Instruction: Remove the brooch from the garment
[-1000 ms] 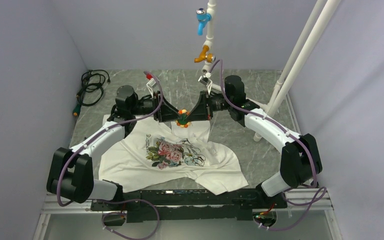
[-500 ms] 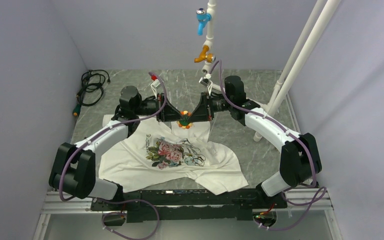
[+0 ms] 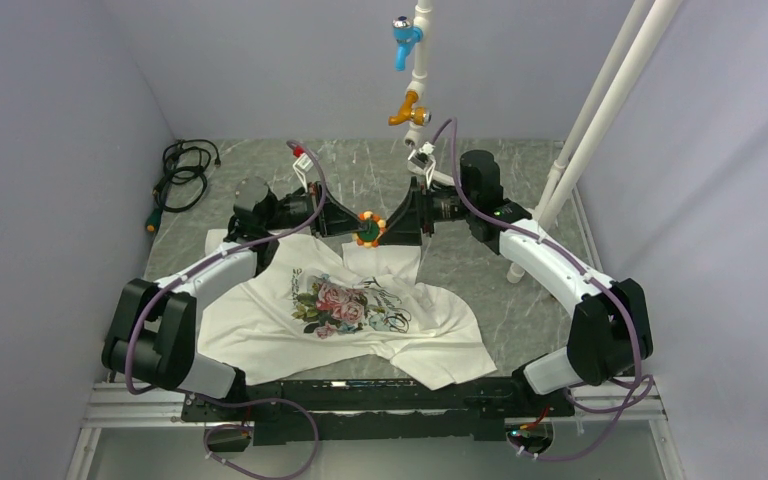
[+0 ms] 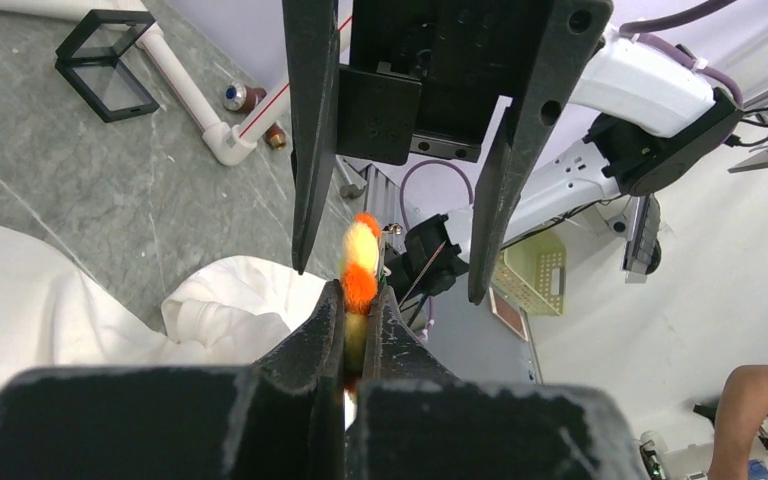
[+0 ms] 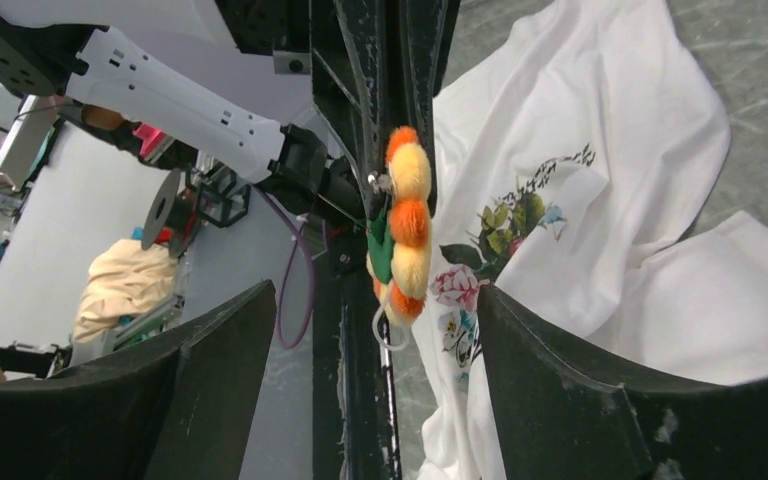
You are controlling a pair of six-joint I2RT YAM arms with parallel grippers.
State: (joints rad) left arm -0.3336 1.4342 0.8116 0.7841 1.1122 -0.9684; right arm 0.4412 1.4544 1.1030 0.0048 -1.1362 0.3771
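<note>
Evidently late in the task: the brooch [image 5: 405, 232] is held in the air between the two hands, above the far edge of the garment [image 3: 260, 312], which lies rumpled, print upward, on the grey worktop [image 3: 360, 165].

Left hand [image 4: 358, 315]: fingers pressed together on the lower part of the brooch, pinching it edge-on. Right hand [image 3: 386, 228]: fingers spread, one on either side of the brooch, touching neither it nor the cloth.

Done, as judged from these views: the brooch appears parted from the shirt, with no fabric seen drawn up with it. Left to do, again as a judgement: carry it clear of the garment and set it down; it rests on nothing yet.

Top view: gives the whole layout, with both arms meeting tip to tip over the shirt's far edge, but shows the brooch only as a small orange spot, too small to tell how it is gripped.

Left wrist view: shows the pinch itself, and the open right fingers flanking the brooch from above. A bunch of white cloth lies low and to the left; whether it touches the brooch cannot be told here.

Right wrist view: shows the brooch's orange and yellow lobes, a green piece and a pale loop at its base, the open gaps to both right fingers, and the printed shirt lying well behind.
</note>
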